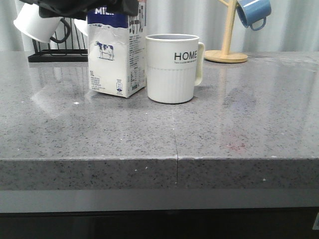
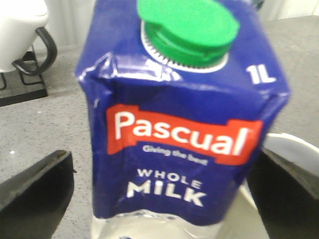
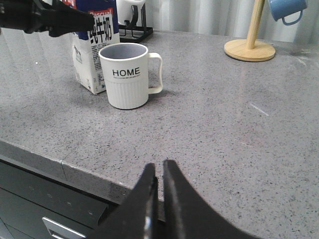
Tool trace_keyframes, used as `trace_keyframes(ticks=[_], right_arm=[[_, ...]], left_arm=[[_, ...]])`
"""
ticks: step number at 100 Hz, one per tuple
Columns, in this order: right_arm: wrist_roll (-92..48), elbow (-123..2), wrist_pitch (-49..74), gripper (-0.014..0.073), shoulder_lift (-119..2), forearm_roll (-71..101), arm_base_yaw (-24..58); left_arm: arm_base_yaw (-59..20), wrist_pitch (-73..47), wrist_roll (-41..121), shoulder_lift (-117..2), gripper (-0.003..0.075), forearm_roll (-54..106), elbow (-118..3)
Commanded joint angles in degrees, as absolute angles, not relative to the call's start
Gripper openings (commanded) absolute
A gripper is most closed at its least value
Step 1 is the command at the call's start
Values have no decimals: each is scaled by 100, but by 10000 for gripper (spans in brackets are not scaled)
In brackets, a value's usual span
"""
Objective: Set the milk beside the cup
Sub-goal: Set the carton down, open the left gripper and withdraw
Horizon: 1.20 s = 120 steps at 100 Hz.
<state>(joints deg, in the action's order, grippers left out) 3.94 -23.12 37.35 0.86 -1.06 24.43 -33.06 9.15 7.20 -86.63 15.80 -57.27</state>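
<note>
The milk (image 1: 117, 59), a white carton with a dark blue top and a cow picture, stands upright on the grey counter, right beside the cup (image 1: 172, 69) on its left. The cup is a white ribbed mug with "HOME" lettering and a cream handle pointing right. My left gripper (image 2: 159, 199) is open around the carton's top (image 2: 184, 149), with a gap showing at one finger (image 2: 35, 189). In the front view the left arm (image 1: 84, 7) hangs over the carton. My right gripper (image 3: 159, 167) is shut and empty over the counter's front edge, well short of the cup (image 3: 128, 74).
A black rack (image 1: 55, 55) with white, black-handled mugs (image 1: 37, 22) stands behind the carton at the back left. A wooden mug tree (image 1: 227, 50) with a blue mug (image 1: 254, 12) stands at the back right. The counter's front edge (image 1: 174, 159) runs across the near side.
</note>
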Motion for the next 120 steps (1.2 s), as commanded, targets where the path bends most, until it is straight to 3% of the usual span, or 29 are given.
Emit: trace_keyframes(ticks=[1,15,25,35,53,96,120], right_arm=[[389,-2463,3318,48,54,-89,2439],[389,-2463,3318,48,54,-89,2439],[389,-2463,3318,48,54,-89,2439],[389,-2463,3318,48,54,-89,2439],[389,-2463,3318,48,54,-89,2439],[389,-2463,3318,48,54,-89,2439],[389,-2463,3318,48,54,-89,2439]], left_arm=[[-3377,1153,745,-8185,638,1596,-5745],[-3330,1136,928,-7661,627,1588,-5277],[-3296,1108,1138,-7232,547,1588,-4914],[-3159,1011,1147,-6746,378,1588,-4601],[-2612,302,1162,-5876,-22,1560,-4291],[-771,-1207,1161,-3916,-21,1176,-3665],[-539,-1311,1151,-2867,-21,1189,-3041]])
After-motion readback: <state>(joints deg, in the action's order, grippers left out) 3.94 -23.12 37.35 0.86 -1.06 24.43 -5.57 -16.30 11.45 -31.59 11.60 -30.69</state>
